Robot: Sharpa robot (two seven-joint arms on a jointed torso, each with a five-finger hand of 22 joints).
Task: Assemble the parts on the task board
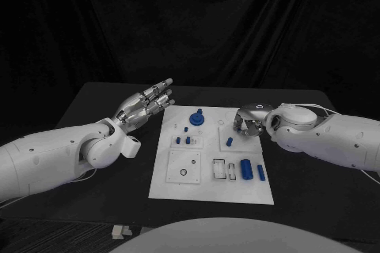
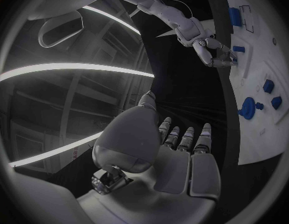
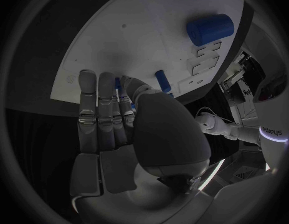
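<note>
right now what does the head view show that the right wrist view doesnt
Head view alone: the left hand raised open beside the task board, and the round blue part with a post at the board's far end. Right wrist view alone: the right hand's palm side, fingers stretched over the board. Both: the right hand, the white board, the thick blue cylinder and the small blue peg near that hand.

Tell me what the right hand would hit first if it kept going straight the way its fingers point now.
Probably the task board. The right hand hangs over its far part, fingers aimed down at the white surface, with a small blue part close by the fingertips. Depth is unclear, so the part could come first.
</note>
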